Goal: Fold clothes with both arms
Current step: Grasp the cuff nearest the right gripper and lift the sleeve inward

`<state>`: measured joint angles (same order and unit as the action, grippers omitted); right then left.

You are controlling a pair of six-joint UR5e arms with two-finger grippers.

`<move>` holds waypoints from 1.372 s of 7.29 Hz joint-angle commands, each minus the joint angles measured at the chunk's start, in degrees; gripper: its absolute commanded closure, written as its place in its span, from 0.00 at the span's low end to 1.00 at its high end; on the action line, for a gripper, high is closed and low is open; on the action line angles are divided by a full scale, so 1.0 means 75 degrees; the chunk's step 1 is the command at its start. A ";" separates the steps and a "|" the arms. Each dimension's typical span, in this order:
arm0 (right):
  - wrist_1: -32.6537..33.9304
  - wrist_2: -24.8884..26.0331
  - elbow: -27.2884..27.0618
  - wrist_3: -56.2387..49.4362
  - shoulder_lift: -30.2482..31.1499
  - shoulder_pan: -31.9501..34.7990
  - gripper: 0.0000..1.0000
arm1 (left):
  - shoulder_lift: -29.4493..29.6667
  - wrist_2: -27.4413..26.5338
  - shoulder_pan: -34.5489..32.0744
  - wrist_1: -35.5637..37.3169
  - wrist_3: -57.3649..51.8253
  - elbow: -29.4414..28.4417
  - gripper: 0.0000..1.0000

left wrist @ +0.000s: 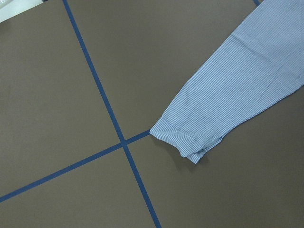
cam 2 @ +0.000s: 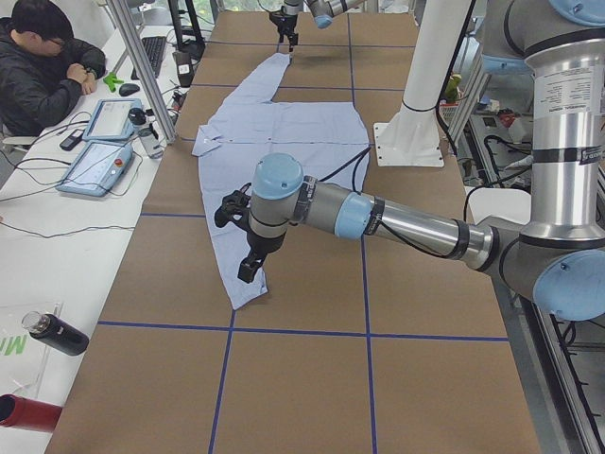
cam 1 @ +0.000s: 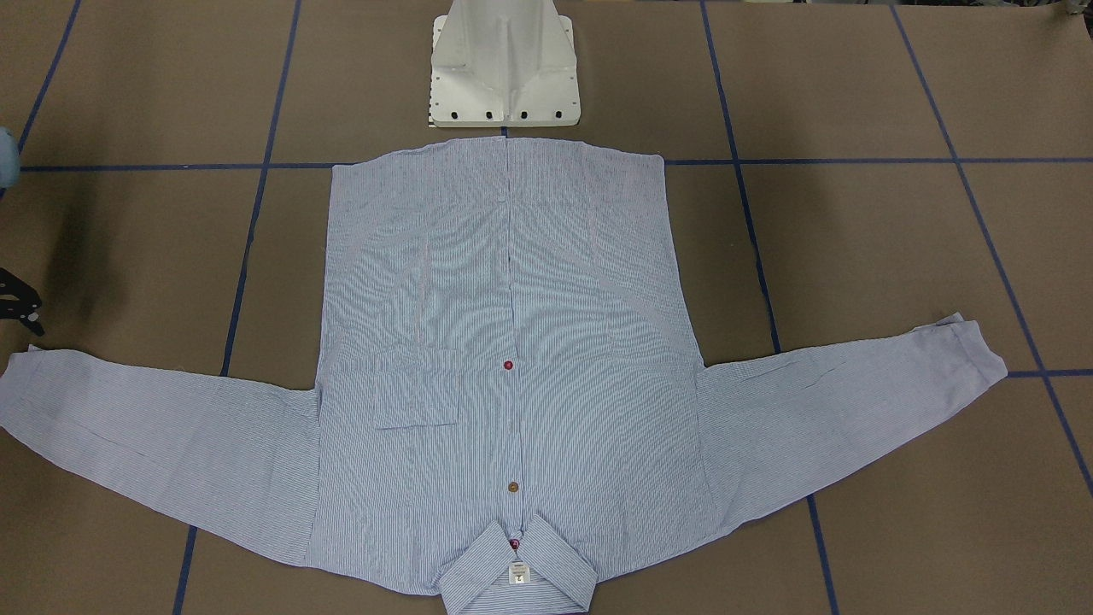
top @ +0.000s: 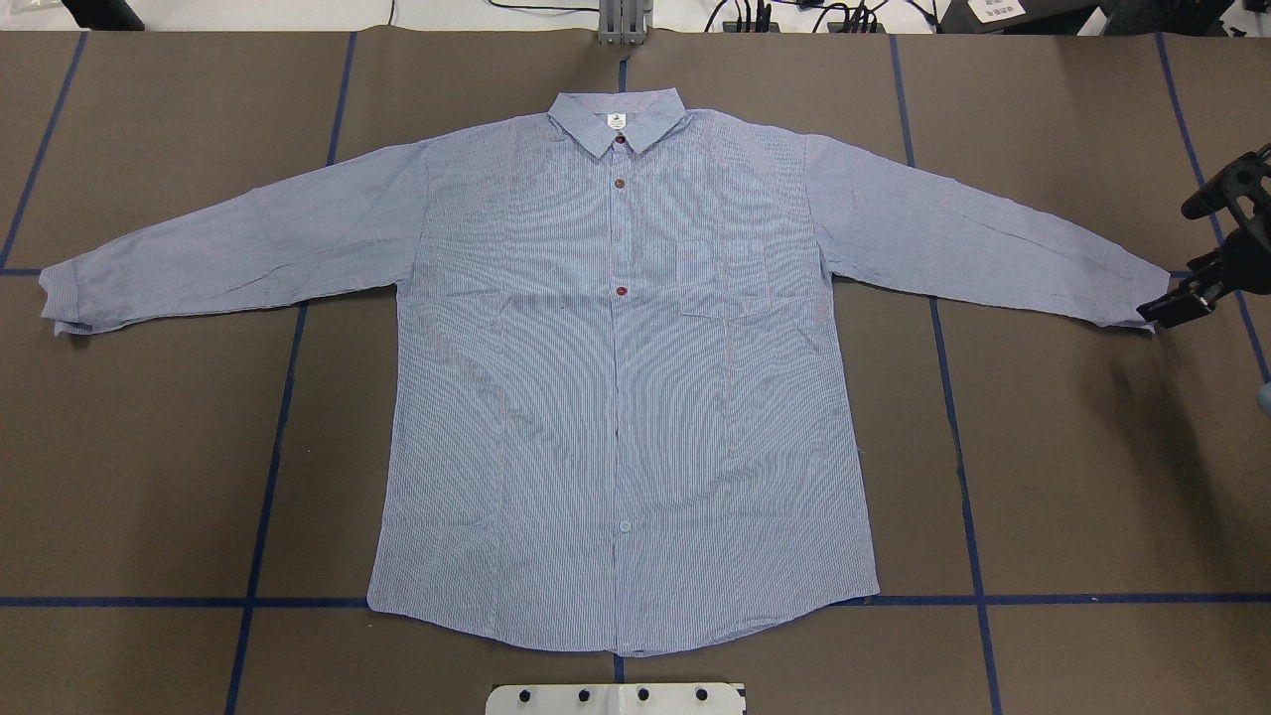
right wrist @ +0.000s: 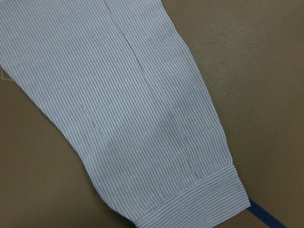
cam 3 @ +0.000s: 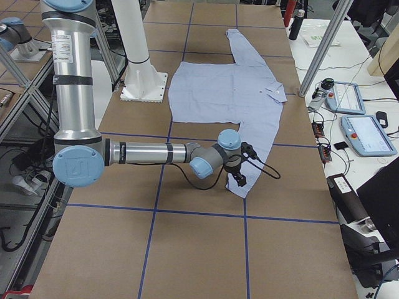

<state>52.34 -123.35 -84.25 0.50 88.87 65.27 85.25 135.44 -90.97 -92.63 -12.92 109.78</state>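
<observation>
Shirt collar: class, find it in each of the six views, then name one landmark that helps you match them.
Exterior front-facing: collar bottom centre.
Overhead exterior: collar top centre.
Exterior left: collar upper left of centre.
Exterior right: collar upper right of centre.
Left wrist-mounted: not in it.
Right wrist-mounted: not in it.
Landmark: white pedestal base, in all four exterior views, opposite the collar.

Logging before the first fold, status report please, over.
Right gripper above one sleeve cuff, left gripper above the other; open or shut unclear. Shirt flat, buttons up, sleeves spread, unfolded. Nothing lying on it.
</observation>
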 commanded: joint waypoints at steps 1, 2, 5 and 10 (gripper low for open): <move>-0.0297 0.0181 0.0392 -0.0429 0.0033 -0.0043 0.04 | 0.0000 0.0000 0.0000 0.0000 -0.0001 0.0000 0.00; -0.0729 0.0181 0.0684 -0.0395 0.0021 -0.0101 0.04 | 0.0000 0.0000 0.0000 0.0000 -0.0001 0.0000 0.00; -0.0792 0.0181 0.0839 -0.0359 0.0010 -0.0230 0.11 | 0.0000 0.0000 0.0000 0.0000 -0.0001 0.0000 0.00; -0.0792 0.0181 0.0828 -0.0336 -0.0014 -0.0242 0.44 | 0.0000 0.0012 0.0000 0.0000 -0.0001 -0.0035 0.00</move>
<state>46.38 -121.94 -77.99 -2.39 88.81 63.47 85.25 135.51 -90.97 -92.64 -12.92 109.55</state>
